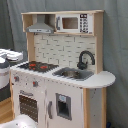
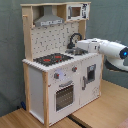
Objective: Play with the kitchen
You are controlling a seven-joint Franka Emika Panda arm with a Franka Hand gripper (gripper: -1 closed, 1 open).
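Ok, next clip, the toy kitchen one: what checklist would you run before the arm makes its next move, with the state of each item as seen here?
1. Oven door closed: ok, it sits flush in both exterior views.
2. Hob free of loose items: ok, only the red rings show.
3. Arm clear of the faucet: cannot tell; in the second exterior view its white end reaches over the sink side, and the gap is hidden.
4. Gripper state: cannot tell, the fingers are not shown.
5. The kitchen standing upright and square: ok.
6. Microwave door closed: ok.
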